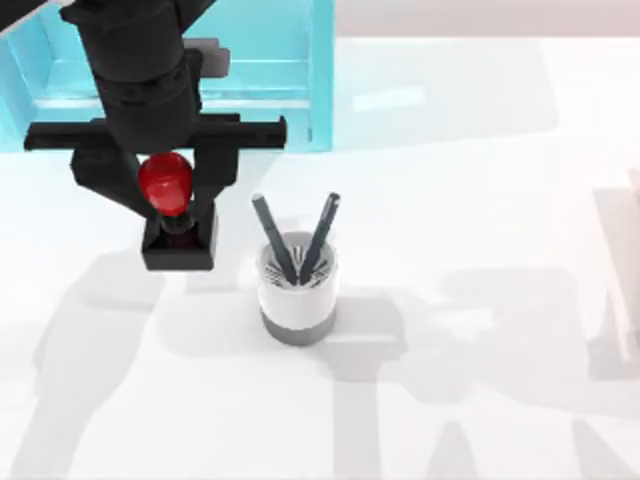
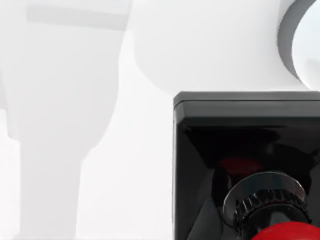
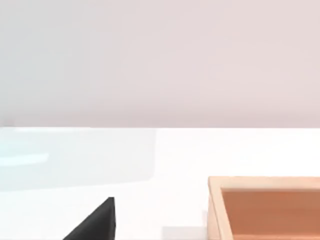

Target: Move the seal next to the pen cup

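Left of the pen cup (image 1: pixel 297 290), apart, the seal (image 1: pixel 172 215) is held by the left claw (image 1: pixel 165 190); its base is partly hidden.

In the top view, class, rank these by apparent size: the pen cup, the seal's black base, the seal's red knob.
1. pen cup
2. seal's black base, partly hidden by the left gripper
3. seal's red knob, nearer the camera, so it may look bigger than it is

The left wrist view's edge cuts off the seal (image 2: pixel 247 165) and pen cup (image 2: pixel 300 40).
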Controlling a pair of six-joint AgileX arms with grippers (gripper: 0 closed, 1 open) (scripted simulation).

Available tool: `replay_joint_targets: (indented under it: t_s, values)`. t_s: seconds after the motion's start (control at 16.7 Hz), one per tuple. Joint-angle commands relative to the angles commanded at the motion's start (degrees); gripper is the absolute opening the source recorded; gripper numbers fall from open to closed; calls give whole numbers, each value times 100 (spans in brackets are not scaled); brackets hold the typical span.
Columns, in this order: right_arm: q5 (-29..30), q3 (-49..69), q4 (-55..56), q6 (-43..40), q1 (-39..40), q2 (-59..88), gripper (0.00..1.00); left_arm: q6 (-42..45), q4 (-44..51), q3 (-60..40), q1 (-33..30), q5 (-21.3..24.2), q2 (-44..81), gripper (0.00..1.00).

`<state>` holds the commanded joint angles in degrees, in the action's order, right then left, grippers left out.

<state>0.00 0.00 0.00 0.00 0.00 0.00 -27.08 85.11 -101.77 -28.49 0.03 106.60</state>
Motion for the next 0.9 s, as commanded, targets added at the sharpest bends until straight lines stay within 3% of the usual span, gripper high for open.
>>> replay_joint_targets:
  t_s: [0.78, 0.9]
  values:
    - [0, 0, 0, 0, 0, 0, 100, 4, -356, 401, 5, 0, -45, 0]
    - [0, 0, 0, 0, 0, 0, 100, 4, -356, 401, 5, 0, -45, 15]
